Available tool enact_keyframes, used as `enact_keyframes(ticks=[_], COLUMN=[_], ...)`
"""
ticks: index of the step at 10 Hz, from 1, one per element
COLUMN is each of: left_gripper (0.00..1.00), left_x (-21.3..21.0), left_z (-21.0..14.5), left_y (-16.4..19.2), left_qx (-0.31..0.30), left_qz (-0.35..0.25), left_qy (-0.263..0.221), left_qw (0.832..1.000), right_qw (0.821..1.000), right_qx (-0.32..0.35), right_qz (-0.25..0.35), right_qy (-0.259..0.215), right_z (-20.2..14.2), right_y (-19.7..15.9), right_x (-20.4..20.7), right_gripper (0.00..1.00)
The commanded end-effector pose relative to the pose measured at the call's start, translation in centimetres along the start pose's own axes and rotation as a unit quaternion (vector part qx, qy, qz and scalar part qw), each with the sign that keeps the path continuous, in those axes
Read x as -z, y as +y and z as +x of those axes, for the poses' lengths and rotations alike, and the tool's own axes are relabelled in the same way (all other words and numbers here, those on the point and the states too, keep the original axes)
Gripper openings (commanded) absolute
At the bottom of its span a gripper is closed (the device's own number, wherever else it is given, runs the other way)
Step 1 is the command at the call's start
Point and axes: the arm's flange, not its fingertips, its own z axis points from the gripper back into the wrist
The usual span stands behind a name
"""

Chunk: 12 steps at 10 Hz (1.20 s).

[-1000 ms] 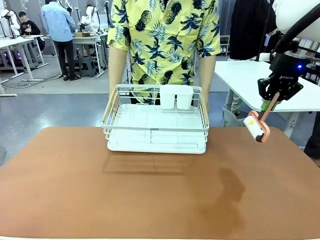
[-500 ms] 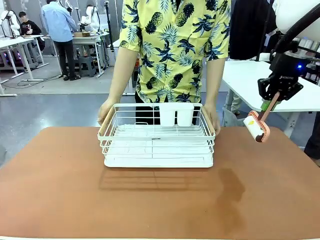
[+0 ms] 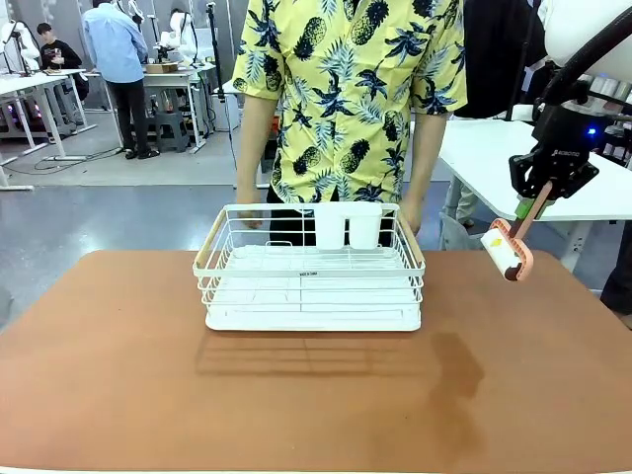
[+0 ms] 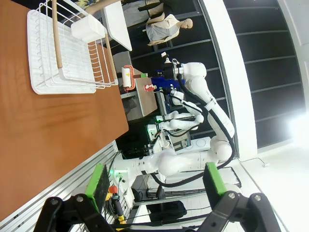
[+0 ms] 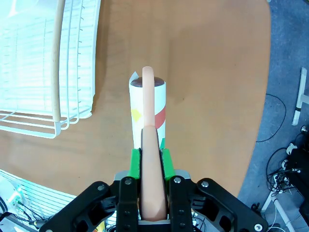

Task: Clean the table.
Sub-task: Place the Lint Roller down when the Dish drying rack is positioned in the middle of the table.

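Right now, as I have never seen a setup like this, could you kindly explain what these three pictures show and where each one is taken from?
These are two white robot arms at a reddish-brown table. One picture comes from a fixed camera between the arms, looking across the table at a person in a yellow patterned shirt at the far side. The other two come from cameras on the arms' wrists, looking along the fingers.

On the table stands a white wire rack with two white cups at its far side. The person's hands are behind the rack, apart from it.

The right end effector, the two-fingered grasping part, is shut on the pinkish handle of a lint roller, held in the air over the table's right side. Its wrist view looks down along the handle. The left end effector is open and holds nothing; its view is rolled sideways.
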Motion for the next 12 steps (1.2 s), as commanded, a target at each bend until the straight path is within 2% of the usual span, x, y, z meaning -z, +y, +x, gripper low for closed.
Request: enact_keyframes(ticks=[1,12], left_gripper=[1.0,1.0], left_x=[-0.23,-0.23], left_z=[-0.08,-0.08], left_y=[-0.17,-0.17], left_qx=[0.005,0.005], left_qz=[-0.009,-0.009], left_qy=[-0.001,-0.001], left_qw=[1.0,1.0], right_qw=[1.0,1.0], right_qx=[-0.002,-0.002], right_qz=[-0.001,-0.001], right_qy=[0.002,0.002], right_z=[0.24,0.24], right_y=[0.24,0.24], right_x=[-0.25,-0.25], right_gripper=[0.21,0.21])
